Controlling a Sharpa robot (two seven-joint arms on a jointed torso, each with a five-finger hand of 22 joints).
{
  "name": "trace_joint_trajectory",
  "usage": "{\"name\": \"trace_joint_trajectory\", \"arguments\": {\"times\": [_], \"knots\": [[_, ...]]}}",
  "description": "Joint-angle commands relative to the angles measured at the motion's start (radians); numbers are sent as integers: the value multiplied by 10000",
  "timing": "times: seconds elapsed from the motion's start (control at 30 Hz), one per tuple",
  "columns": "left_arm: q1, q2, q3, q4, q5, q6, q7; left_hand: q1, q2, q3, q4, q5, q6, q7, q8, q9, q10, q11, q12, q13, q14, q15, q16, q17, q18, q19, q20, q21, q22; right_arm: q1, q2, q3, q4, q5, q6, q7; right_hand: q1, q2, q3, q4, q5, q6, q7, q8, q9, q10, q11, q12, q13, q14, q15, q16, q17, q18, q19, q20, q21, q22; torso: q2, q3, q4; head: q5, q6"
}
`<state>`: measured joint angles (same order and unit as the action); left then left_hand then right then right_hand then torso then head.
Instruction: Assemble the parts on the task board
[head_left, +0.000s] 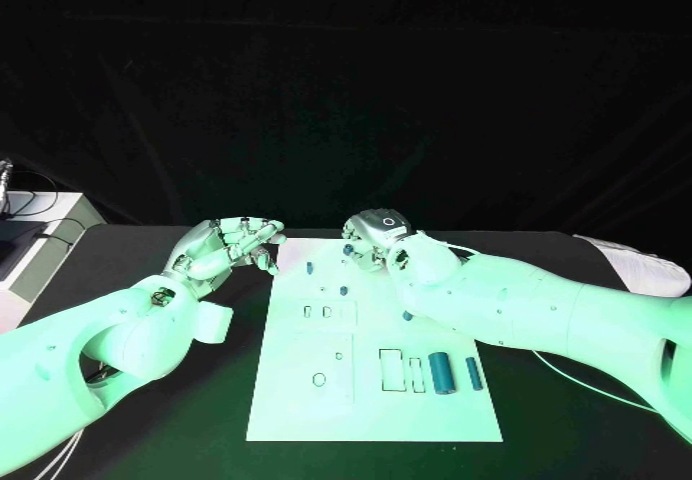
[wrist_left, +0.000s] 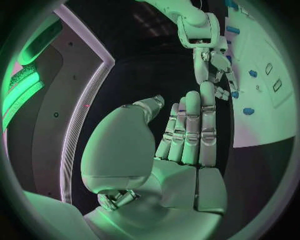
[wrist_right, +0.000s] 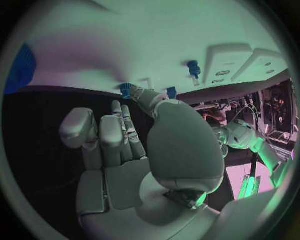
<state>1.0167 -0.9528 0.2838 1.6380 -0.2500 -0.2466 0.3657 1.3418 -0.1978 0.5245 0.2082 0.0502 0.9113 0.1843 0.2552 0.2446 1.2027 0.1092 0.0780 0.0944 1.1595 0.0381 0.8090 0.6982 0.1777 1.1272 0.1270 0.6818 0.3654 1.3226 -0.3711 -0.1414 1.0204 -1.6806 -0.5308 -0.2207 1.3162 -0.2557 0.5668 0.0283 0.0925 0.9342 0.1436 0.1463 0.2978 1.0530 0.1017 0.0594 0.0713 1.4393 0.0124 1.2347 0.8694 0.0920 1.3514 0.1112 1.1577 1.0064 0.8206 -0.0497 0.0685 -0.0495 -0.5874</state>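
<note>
2 blue cylindrical parts (head_left: 441, 372) lie side by side near the right edge of the white task board (head_left: 361, 405), beside a row of rectangular slots; smaller blue parts (head_left: 348, 249) stand or lie near the board's far end. The board lies in the middle of the black table (head_left: 216, 410), long side running away from the robot.

The right hand (head_left: 378, 238) is down at the board's far right corner, palm down, fingers curled toward the small parts there. In the right wrist view 1 fingertip (wrist_right: 134, 92) sits right by a small blue part (wrist_right: 127, 89); whether it pinches it I cannot tell.

The left hand (head_left: 228, 248) hangs just off the board's far left edge, above bare table, fingers straight and close together, holding nothing.

Bare table runs along both long sides of the board.
</note>
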Motion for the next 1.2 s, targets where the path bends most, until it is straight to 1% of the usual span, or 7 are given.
{"name": "trace_joint_trajectory", "arguments": {"times": [0.03,0.43,0.67,0.73,0.8,0.9,1.2], "knots": [[10,6,10,18,-29,184,51,-26,84,51,5,4,-43,14,-48,11,-16,47,-61,11,-81,8,61,11,18,-48,-3,35,11,8,6,1,-15,25,62,89,199,102,-367,54,-43,-90,-19,-71,-13,-165,31,31,-10,-57,16,-97,-183,227,-76,10,-227,-239,5,0,-1,8,-13],[7,-1,10,-50,-42,325,50,-36,86,54,-1,3,-52,18,-58,17,-28,52,-64,16,-98,13,80,23,19,-81,2,79,42,106,-859,-1,788,596,-354,-138,425,301,-590,257,141,190,58,-25,29,342,-64,158,77,20,-60,-15,-114,208,81,-50,-261,-156,-3,-4,-38,27,-20],[1,57,9,-98,-276,708,185,-52,8,29,-38,3,-116,22,-101,21,-82,64,-81,20,-153,23,101,42,22,-124,12,185,112,286,-2047,106,1914,2396,-370,166,361,17,-202,350,262,426,94,-13,81,2718,-385,1197,801,321,-293,724,1154,85,430,-237,225,538,-34,31,-184,65,-9],[-1,65,9,-101,-336,750,192,-61,-9,21,-41,3,-133,24,-113,21,-103,68,-87,20,-167,27,104,46,22,-133,15,210,129,366,-2389,136,2176,2907,-100,255,308,-152,-542,319,330,496,-97,12,112,3288,-600,2540,1984,370,-508,913,1407,37,548,-441,393,769,-48,43,-208,73,-3],[-2,64,9,-105,-383,772,194,-63,-10,20,-41,4,-136,25,-114,21,-106,68,-88,20,-168,27,105,46,22,-134,16,214,131,455,-2794,165,2424,3479,313,313,309,-18,-915,423,389,308,-76,-19,128,2606,-567,8137,7781,458,-451,1299,2068,-62,742,-475,756,1303,-57,54,-225,81,5],[-4,49,8,-107,-415,770,188,-71,-8,20,-41,4,-143,24,-120,24,-116,69,-87,23,-178,28,111,51,25,-123,17,256,156,528,-3225,188,2601,3929,849,307,160,16,-1398,709,1045,-19,21,79,182,3780,-411,13020,12754,780,-330,2199,3884,-303,1181,-339,1789,2648,-66,66,-253,170,10],[-12,42,6,-162,-443,733,138,-87,16,34,-58,4,-136,19,-128,51,-98,57,-57,52,-129,11,199,90,38,-74,12,496,297,582,-3648,197,2534,4312,2190,78,561,288,-2987,1239,1151,-615,271,30,150,4579,-170,14499,14327,1157,-56,3139,6258,-547,1520,-55,2832,4001,-68,118,-274,157,-8]]}}
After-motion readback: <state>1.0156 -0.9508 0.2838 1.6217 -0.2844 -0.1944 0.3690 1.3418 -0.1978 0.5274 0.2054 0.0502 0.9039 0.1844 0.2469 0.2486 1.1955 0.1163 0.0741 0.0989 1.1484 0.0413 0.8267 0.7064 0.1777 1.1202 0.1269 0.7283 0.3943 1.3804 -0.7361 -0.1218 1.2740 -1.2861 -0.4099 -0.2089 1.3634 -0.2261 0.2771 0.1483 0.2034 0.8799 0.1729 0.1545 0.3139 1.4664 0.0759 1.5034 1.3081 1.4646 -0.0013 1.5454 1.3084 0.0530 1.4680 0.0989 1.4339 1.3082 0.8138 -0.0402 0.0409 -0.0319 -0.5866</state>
